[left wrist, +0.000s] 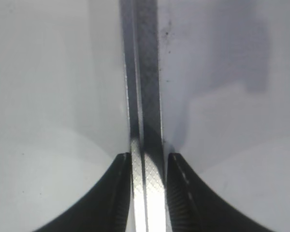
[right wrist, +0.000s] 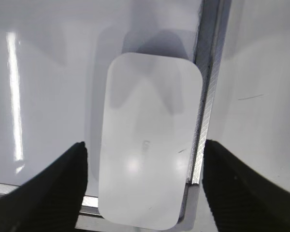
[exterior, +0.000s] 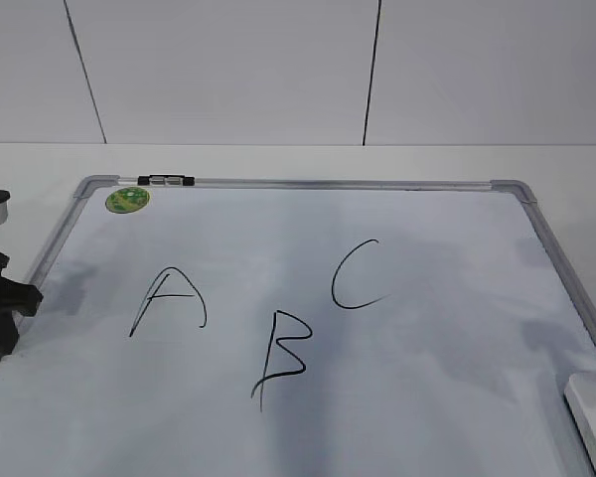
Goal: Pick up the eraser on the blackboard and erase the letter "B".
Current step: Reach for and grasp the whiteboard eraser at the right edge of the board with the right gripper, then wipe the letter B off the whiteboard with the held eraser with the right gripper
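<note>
Right gripper [right wrist: 144,159] hangs spread wide above the eraser [right wrist: 147,140], its two dark fingers [right wrist: 48,188] either side of the white block without touching it; the left gripper [left wrist: 149,169] has its jaws nearly together astride the board's grey frame rail, and whether they actually grip the rail I cannot tell. Largest in the scene is the white table [exterior: 278,159], and on it lies the blackboard [exterior: 427,397], white-faced with a grey frame. The eraser sits at the board's near right corner [exterior: 591,417], against the frame. The letter "B" [exterior: 283,353] is unerased near the middle, between an "A" [exterior: 169,298] to its left and a "C" [exterior: 356,276] to its far right. A small green sticker [exterior: 127,199] sits at the far left corner.
</note>
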`<state>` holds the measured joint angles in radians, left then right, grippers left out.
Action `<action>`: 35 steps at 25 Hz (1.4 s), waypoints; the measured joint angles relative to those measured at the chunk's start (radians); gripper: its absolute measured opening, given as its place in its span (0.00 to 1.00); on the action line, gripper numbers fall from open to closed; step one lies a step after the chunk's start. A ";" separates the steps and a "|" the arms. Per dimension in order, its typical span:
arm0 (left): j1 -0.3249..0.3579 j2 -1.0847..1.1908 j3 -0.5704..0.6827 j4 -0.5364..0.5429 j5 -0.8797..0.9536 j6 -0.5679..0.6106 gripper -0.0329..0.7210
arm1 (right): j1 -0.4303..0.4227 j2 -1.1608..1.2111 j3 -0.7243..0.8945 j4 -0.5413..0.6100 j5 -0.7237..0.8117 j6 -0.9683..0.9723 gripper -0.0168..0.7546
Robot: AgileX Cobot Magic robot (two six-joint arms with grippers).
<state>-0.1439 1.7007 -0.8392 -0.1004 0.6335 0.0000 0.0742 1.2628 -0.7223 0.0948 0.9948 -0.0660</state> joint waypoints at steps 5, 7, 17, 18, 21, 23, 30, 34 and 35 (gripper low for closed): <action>0.000 0.002 -0.002 0.000 0.000 0.000 0.29 | 0.000 0.014 0.000 -0.002 0.000 0.000 0.79; 0.000 0.002 -0.002 0.000 0.000 0.000 0.29 | 0.000 0.034 0.000 -0.002 0.000 0.000 0.79; 0.000 0.002 -0.002 0.000 0.002 0.000 0.29 | 0.000 0.154 0.000 -0.002 -0.012 0.000 0.79; 0.000 0.002 -0.002 0.000 0.002 0.000 0.29 | 0.000 0.165 0.000 -0.002 -0.012 0.000 0.79; 0.000 0.002 -0.002 0.000 0.002 0.000 0.29 | 0.000 0.189 -0.002 0.010 -0.019 0.000 0.79; 0.000 0.002 -0.002 0.000 0.002 0.000 0.29 | 0.000 0.199 -0.006 0.015 -0.020 0.000 0.79; 0.000 0.002 -0.002 0.002 0.002 0.000 0.29 | 0.000 0.246 -0.006 0.019 -0.045 0.000 0.79; 0.000 0.002 -0.002 0.002 0.002 0.000 0.28 | 0.000 0.266 -0.008 0.019 -0.051 0.000 0.79; 0.000 0.002 -0.002 0.002 0.002 0.000 0.28 | 0.000 0.267 -0.008 0.019 -0.051 0.000 0.79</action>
<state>-0.1439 1.7028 -0.8409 -0.0987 0.6352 0.0000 0.0742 1.5300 -0.7305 0.1141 0.9441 -0.0660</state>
